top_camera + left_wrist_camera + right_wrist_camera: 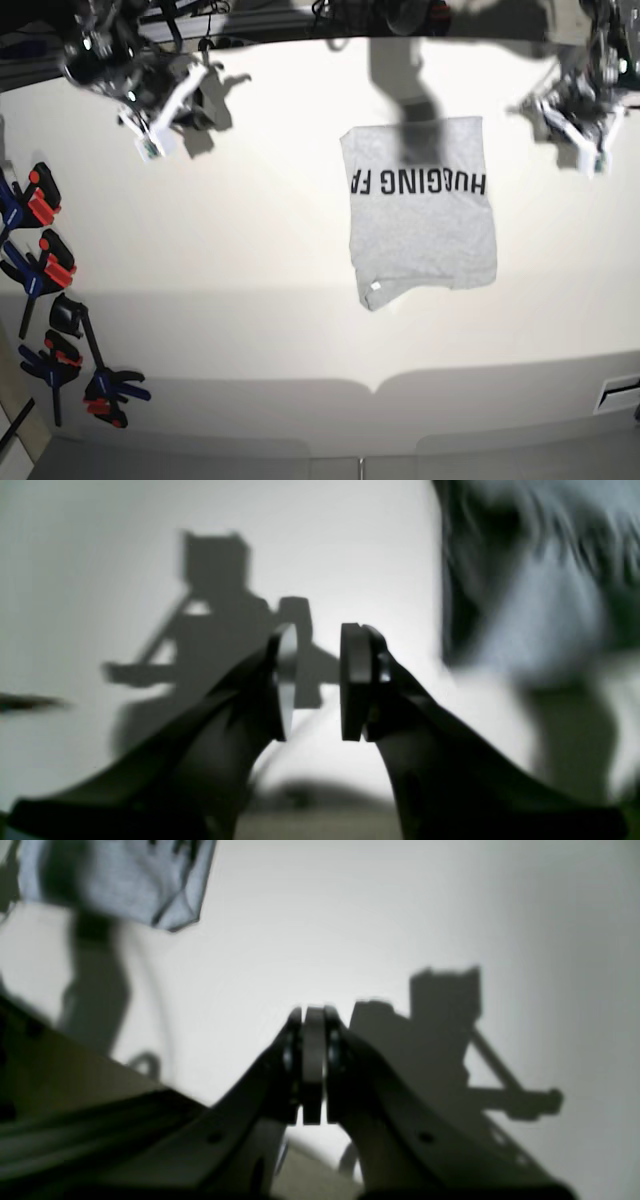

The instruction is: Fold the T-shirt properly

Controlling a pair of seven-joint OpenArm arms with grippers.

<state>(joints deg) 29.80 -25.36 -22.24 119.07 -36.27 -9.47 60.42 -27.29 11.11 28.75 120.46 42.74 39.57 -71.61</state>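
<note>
Your left wrist view shows the left end effector [317, 682] with a clear gap between its pads, holding nothing, the T-shirt [540, 580] a blur at upper right. Your right wrist view shows the right end effector [314, 1065] pressed closed, empty. The base view shows the shirt folded on the bench [220, 250], lettering up, clamps [50, 270] at the edge.
</note>
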